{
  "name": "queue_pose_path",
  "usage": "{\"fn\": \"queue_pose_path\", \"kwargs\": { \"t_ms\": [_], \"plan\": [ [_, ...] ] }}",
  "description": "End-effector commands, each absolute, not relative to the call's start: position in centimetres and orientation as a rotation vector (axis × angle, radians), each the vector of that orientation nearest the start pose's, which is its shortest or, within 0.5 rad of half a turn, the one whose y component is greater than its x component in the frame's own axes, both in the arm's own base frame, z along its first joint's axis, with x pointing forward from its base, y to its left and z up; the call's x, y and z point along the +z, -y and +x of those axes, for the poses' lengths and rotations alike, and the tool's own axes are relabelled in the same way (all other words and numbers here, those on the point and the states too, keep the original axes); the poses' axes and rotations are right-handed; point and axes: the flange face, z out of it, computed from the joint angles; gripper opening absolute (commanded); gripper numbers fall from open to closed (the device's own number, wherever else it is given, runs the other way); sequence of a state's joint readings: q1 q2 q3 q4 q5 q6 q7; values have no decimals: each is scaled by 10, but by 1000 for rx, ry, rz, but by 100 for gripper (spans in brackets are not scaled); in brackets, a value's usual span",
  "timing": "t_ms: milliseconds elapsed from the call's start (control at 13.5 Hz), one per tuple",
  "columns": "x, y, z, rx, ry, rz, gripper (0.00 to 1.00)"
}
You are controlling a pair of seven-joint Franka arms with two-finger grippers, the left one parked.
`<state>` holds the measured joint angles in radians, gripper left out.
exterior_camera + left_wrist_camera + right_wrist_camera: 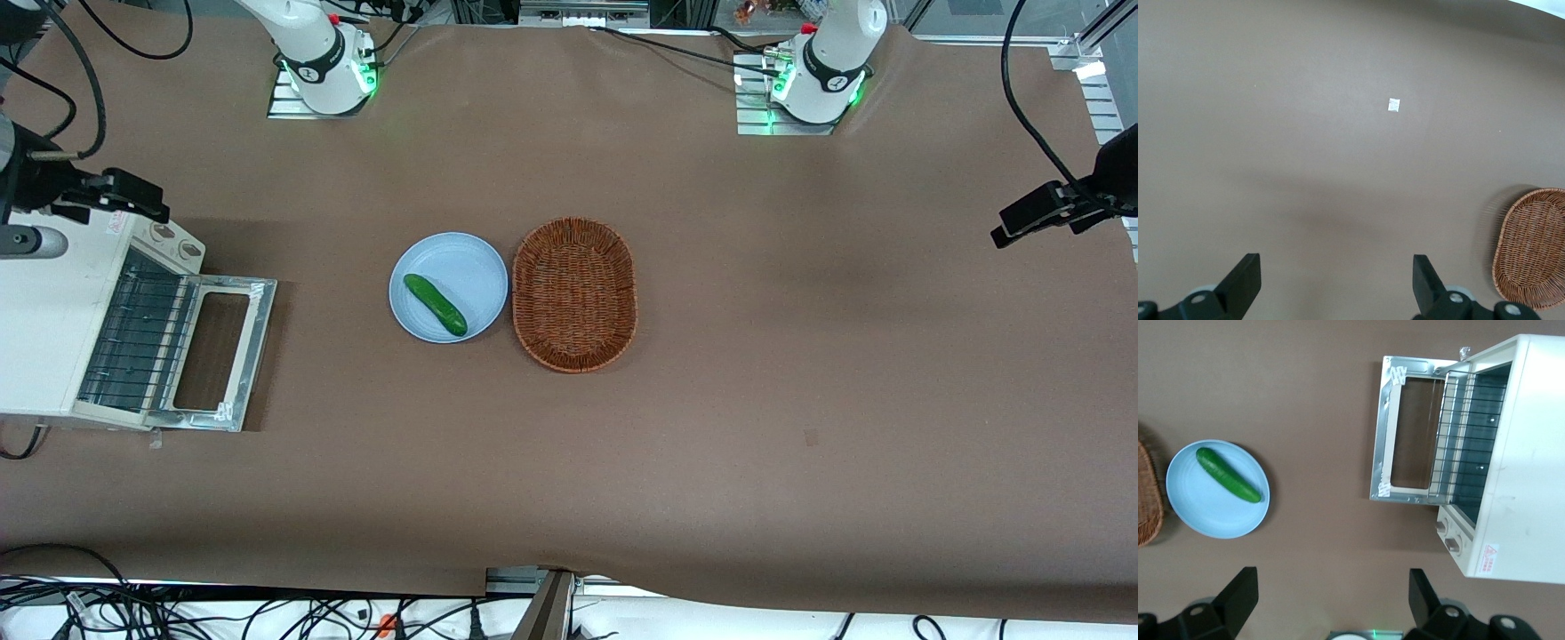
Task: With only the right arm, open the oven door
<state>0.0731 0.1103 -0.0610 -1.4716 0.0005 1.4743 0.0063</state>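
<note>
The cream-white oven [44,311] [1528,453] stands at the working arm's end of the table. Its oven door [233,284] [1381,440], a silver frame round a glass window, lies swung down flat on the table in front of the oven. The wire rack [138,342] [1461,433] shows in the open mouth. My right arm's gripper [142,203] [1331,587] hangs high above the oven's corner by the two knobs [176,242], apart from the door. It is open, with nothing between its fingers [1238,593].
A light blue plate [418,258] [1198,513] with a green cucumber [436,305] [1228,475] on it sits mid-table. A wicker basket [575,293] [1531,247] [1148,500] stands beside the plate, toward the parked arm's end.
</note>
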Motion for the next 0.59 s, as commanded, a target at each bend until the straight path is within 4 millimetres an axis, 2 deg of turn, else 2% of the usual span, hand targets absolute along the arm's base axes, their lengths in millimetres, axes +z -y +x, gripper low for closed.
{"fn": "queue_pose_path", "kwargs": {
  "t_ms": [0,74,519],
  "plan": [
    [603,1,534,15,-38,-3126,100],
    [603,10,535,14,-45,-3129,100],
    [610,2,533,26,-30,-3128,100]
  ]
}}
